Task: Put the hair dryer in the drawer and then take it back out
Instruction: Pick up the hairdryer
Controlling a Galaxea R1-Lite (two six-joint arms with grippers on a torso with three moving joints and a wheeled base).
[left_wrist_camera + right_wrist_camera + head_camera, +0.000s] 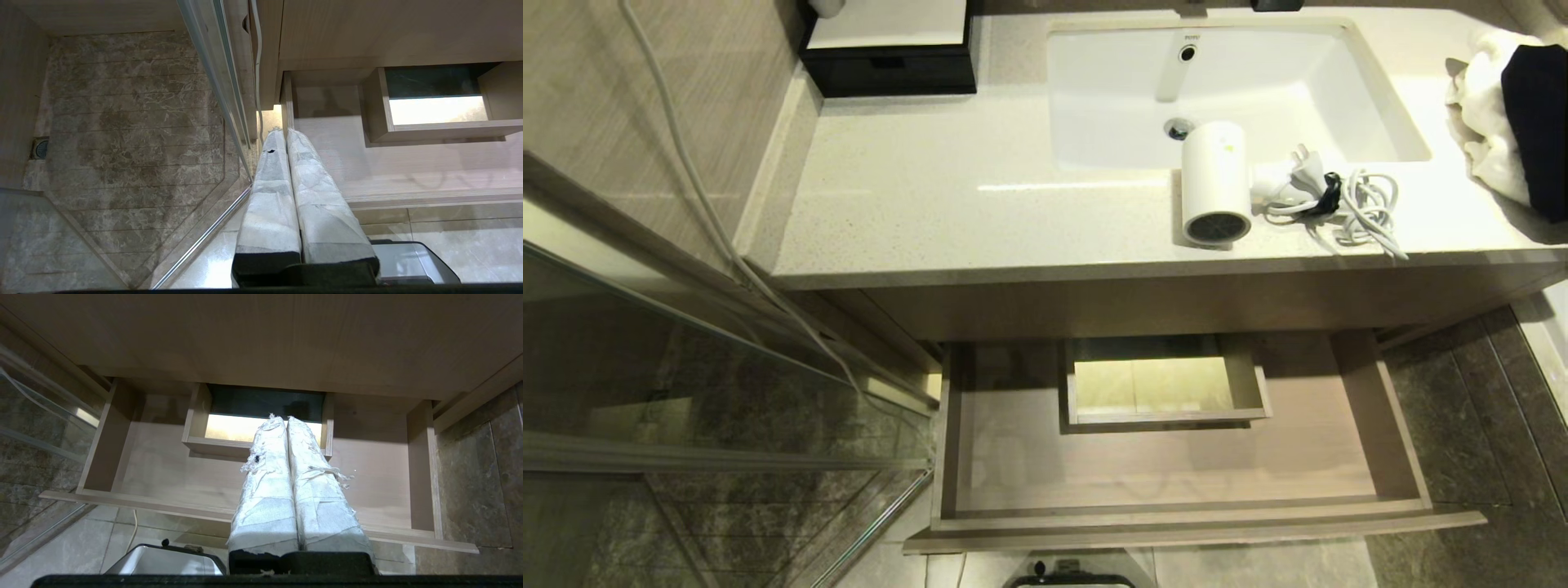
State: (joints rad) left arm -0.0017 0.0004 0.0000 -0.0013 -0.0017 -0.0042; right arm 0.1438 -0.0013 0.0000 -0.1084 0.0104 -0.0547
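Dryer (1215,181) lying on the bench (931,196), just in front of the sink (1339,90), barrel end with dark grille pointing toward the bench's front edge. Cord (1364,208) bundled in loose loops beside the dryer, on the side toward the towel (1482,122), black tie around its middle, plug resting near the sink's rim. Towel heaped at the bench's end beyond the cord, with a dark item lying on it. Black box (890,57) with a white top standing at the bench's opposite back corner, well apart from the dryer.

Drawer (1176,465) pulled wide open below the bench, nothing lying on its wooden floor; boxed cut-out (1164,384) in its middle, against the back. Dryer outside the drawer, up on the bench above it.

Left gripper (284,130) seen only from its own wrist, wrapped fingers (273,183) pressed together, closed on nothing, hanging near the drawer's corner beside the glass panel (220,90). Right gripper (286,418) likewise closed and empty, wrapped fingers (318,490) touching along their length, hanging in front of the drawer, tips in line with the cut-out. Neither gripper near the dryer.
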